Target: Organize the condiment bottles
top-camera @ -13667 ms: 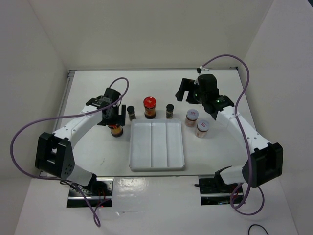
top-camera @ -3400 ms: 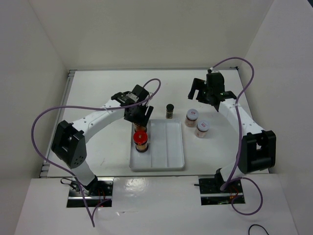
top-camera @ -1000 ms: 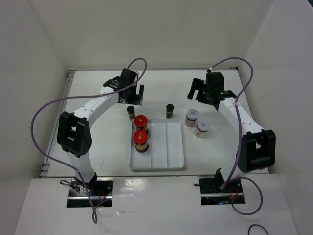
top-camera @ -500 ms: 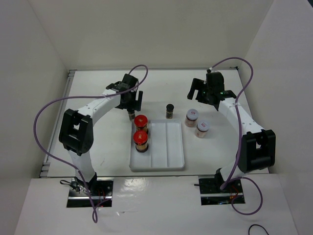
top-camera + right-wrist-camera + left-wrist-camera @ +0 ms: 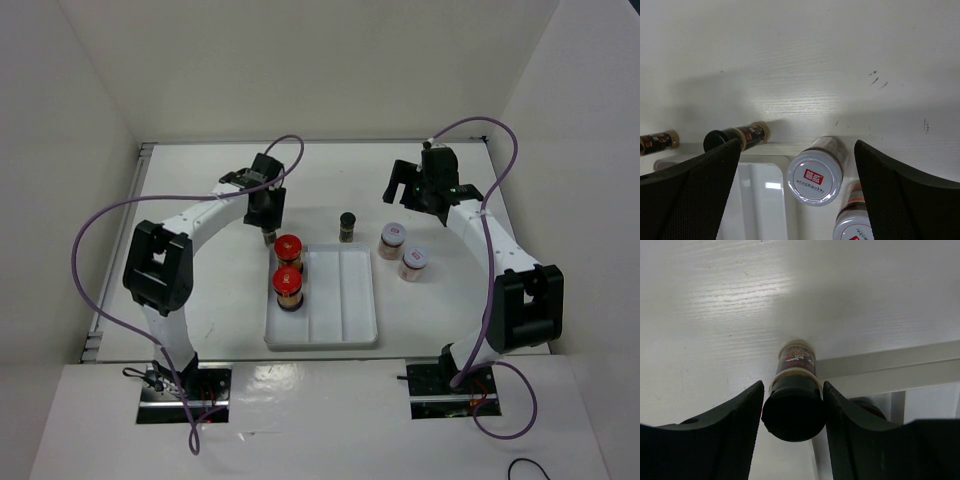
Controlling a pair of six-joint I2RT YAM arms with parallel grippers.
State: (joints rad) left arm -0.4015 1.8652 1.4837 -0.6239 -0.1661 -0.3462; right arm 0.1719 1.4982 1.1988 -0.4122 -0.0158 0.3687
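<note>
White-walled booth, pale table (image 5: 200, 200). White three-section tray (image 5: 340, 300) at centre, two red-capped jars (image 5: 289, 246) standing in its left section.

Left gripper (image 5: 268, 222) is down at the tray's far left corner, pinching the black cap of a slim dark bottle (image 5: 796, 360) that stands upright on the table just beside the rim.

Right gripper (image 5: 405, 192) is spread wide and holds nothing, near the two pinkish jars (image 5: 392, 238).

The second dark bottle (image 5: 347, 225) stands just behind the tray.

Risks: the grip sits high on the cap, so the bottle may swing or slip when lifted. A low carry could catch the rim or knock the rear red-capped jar, which is close.
</note>
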